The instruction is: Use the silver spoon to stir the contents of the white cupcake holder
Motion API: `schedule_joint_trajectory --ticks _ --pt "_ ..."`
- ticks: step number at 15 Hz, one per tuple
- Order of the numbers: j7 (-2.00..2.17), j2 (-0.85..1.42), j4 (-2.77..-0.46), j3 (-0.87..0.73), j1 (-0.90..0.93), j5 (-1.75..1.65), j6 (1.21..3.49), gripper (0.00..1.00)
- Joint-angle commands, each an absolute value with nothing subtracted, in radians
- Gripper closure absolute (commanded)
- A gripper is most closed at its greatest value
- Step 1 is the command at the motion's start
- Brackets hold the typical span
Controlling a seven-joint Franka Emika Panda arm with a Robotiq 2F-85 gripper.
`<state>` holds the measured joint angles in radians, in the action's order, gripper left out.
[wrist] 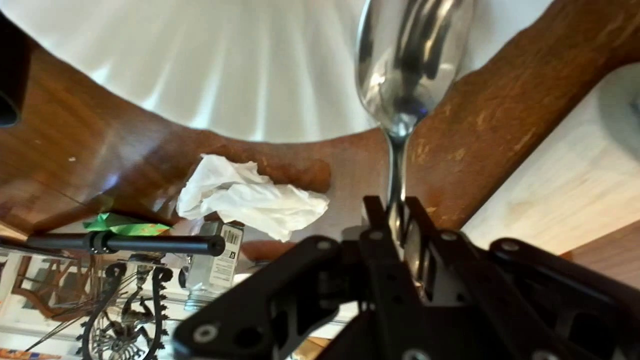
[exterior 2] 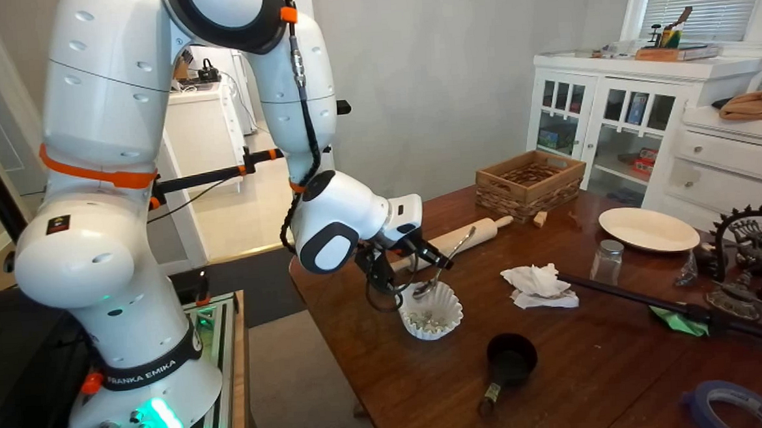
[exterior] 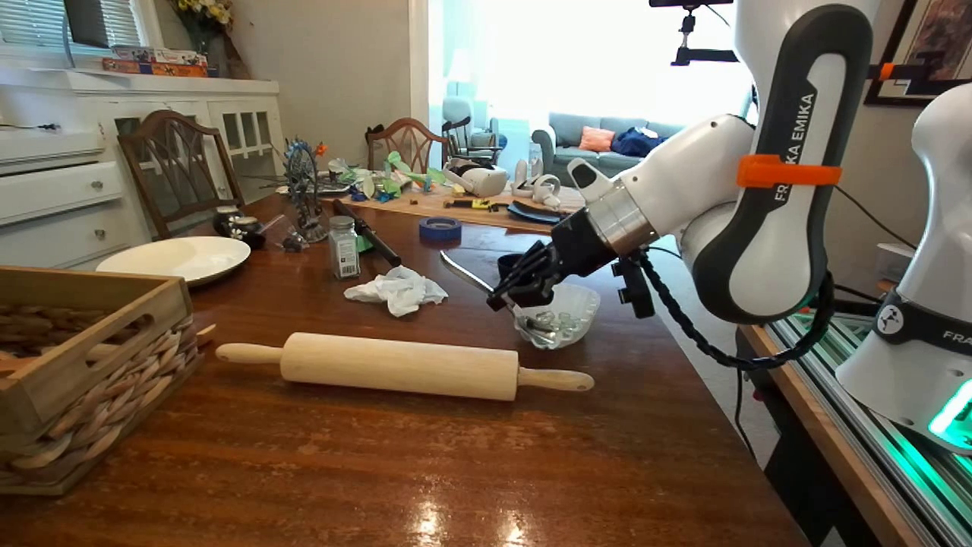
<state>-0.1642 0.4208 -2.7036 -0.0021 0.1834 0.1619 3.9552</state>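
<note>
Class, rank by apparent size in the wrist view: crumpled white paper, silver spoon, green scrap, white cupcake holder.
Largest to smallest, by visible area:
White cupcake holder
Silver spoon
Crumpled white paper
Green scrap

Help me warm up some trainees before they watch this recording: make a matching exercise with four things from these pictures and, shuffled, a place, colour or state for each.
1. Silver spoon
2. Rolling pin
3. Cupcake holder
4. Tape roll

A. white and fluted
B. held between the jaws
C. blue
D. pale wood

Pairs: 1-B, 2-D, 3-A, 4-C
</note>
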Motion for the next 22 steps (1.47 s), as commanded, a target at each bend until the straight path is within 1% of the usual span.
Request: schedule_joint_trajectory --ticks 1,10,17,22 --pt "-0.119 0.372 -2.767 0.008 0.136 0.094 3.904 0.97" --pt "-0.171 0.352 -2.754 -0.073 0.090 0.130 3.821 0.97" --pt "-0.305 0.389 -2.715 -0.149 0.138 0.240 3.845 0.97" --pt "-0.315 0.415 -2.685 -0.134 0.168 0.266 3.903 0.97"
